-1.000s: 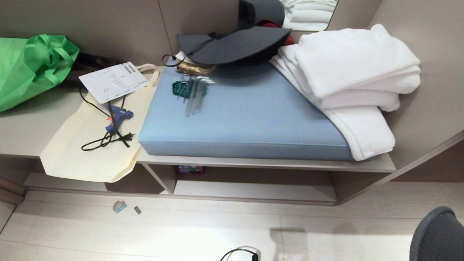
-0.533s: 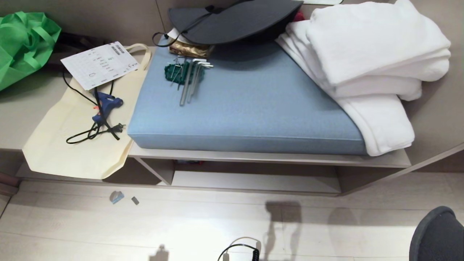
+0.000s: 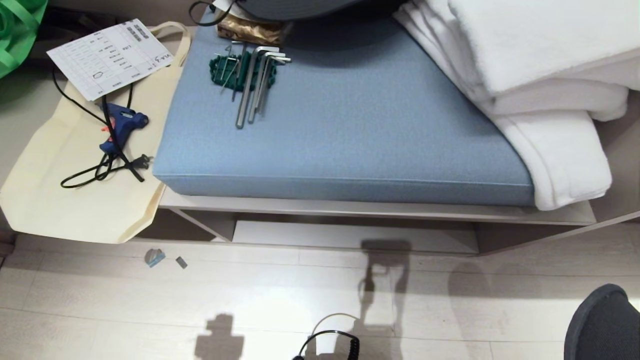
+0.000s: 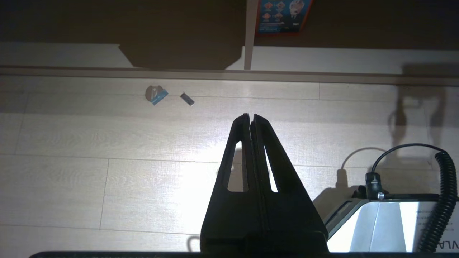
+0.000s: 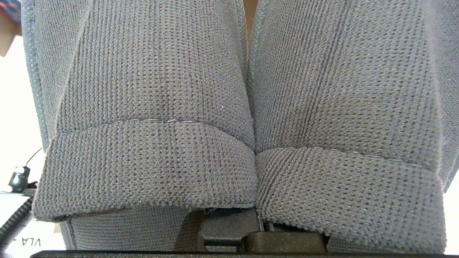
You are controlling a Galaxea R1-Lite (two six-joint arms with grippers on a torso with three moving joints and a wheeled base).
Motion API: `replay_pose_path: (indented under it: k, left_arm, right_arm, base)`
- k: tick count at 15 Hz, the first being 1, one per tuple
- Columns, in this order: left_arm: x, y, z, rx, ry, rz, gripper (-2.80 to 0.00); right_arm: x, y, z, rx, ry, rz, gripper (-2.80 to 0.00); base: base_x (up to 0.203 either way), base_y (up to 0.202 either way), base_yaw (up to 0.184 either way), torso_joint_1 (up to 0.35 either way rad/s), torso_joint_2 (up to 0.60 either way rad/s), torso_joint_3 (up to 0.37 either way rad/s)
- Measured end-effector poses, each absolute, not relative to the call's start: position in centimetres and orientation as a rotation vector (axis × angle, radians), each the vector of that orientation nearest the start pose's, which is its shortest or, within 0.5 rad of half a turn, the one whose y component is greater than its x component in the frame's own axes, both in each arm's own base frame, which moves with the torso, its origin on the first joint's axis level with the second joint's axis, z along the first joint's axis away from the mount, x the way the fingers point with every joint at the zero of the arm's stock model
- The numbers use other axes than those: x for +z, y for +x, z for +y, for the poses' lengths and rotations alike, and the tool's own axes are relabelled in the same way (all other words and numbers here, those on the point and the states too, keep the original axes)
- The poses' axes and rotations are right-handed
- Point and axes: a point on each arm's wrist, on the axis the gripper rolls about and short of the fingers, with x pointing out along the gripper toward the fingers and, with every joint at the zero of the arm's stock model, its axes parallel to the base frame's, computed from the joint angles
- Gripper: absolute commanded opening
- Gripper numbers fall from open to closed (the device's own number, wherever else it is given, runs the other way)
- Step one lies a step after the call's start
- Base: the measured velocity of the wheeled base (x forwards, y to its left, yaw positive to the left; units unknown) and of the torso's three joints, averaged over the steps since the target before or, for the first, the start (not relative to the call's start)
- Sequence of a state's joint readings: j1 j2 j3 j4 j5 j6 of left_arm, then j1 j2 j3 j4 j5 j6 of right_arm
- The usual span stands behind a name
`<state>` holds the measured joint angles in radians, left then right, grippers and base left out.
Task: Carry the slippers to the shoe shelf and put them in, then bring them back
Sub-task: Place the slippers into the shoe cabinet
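Note:
The slippers [image 5: 229, 107], two grey knit ones side by side, fill the right wrist view. Only the dark base [image 5: 283, 246] of my right gripper shows beneath them, its fingers buried under the fabric. A dark rounded slipper toe [image 3: 602, 325] pokes into the head view's lower right corner, above the floor. The shoe shelf [image 3: 320, 234] is the low cubby with a pale bottom board under the cushioned bench, straight ahead. My left gripper [image 4: 250, 115] is shut on nothing and hangs over the bare floor in front of the bench.
A blue cushion [image 3: 350, 115] on the bench top carries hex keys [image 3: 250, 80] and folded white towels [image 3: 545, 85]. A cream tote bag [image 3: 65, 200] with a blue glue gun [image 3: 120, 125] overhangs the left cubby. Small scraps [image 3: 155, 257] lie on the floor; a coiled cable [image 3: 345, 342] is near me.
The whole head view has shifted: the bench has slid up and nearer, more floor and my arms' shadows now show. The things themselves have not moved.

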<state>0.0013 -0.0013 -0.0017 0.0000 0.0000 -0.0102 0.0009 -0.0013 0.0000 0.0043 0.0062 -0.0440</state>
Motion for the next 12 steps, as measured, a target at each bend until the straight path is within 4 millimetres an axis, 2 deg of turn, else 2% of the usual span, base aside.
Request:
replay_pose_path:
  k: [12]
  left_arm:
    - [7.59, -2.30, 0.00, 0.000, -0.010, -0.003, -2.80]
  right_arm:
    - [7.50, -2.29, 0.01, 0.007, -0.044, 0.003, -2.80]
  base:
    - [0.000, 0.000, 0.000, 0.000, 0.00, -0.198]
